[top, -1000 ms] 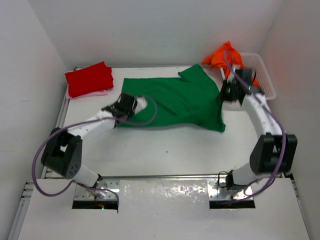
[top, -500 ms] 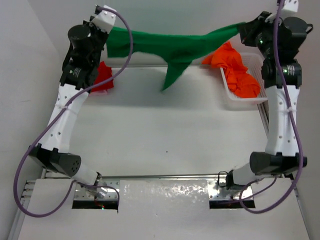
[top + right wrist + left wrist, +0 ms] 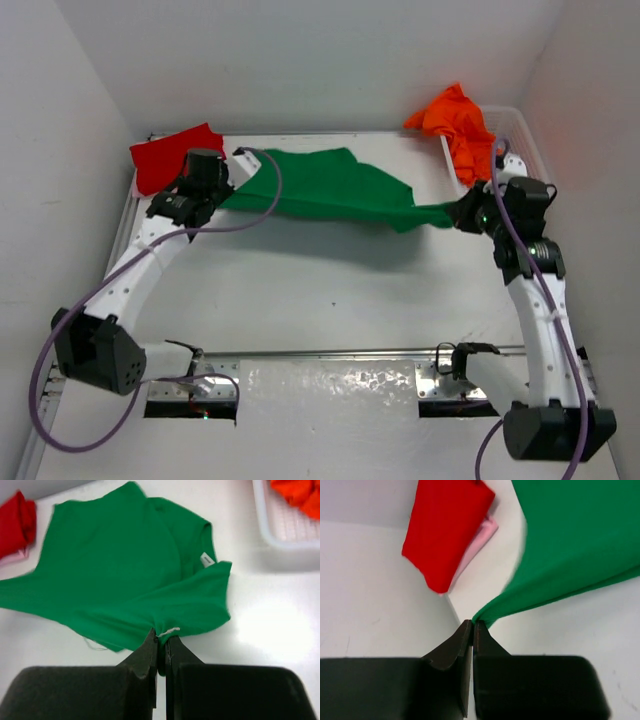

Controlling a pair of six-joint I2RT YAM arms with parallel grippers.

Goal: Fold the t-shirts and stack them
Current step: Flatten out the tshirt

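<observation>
Saw a white bench [image 3: 330, 290] filling the middle of the overhead view. Found the green t-shirt [image 3: 330, 188] drawn out long across its far half, pulled taut between the 2 arms from left to right, with a shadow under its near edge; could not tell how much of the cloth lay on the surface. From the right wrist, saw it spread wide, with the neck opening toward the far right. Spotted a white mesh basket [image 3: 528, 150] at the far right corner, with the orange t-shirt [image 3: 455, 120] bunched inside and spilling over its far left rim. Spotted the red t-shirt [image 3: 160, 158] folded at the far left corner, lying on top of the pink t-shirt [image 3: 484, 536], with only a pale edge of that on show. Found the left fingers [image 3: 470, 630] pinched fully together on the green t-shirt's left corner, with the cloth gathered to a point at the tips. Found the right fingers [image 3: 156, 639] likewise closed tight on the sleeve at its right end, with a white thread [image 3: 170, 630] at the tips. Picked out a small white label [image 3: 206, 559] inside the neck.
</observation>
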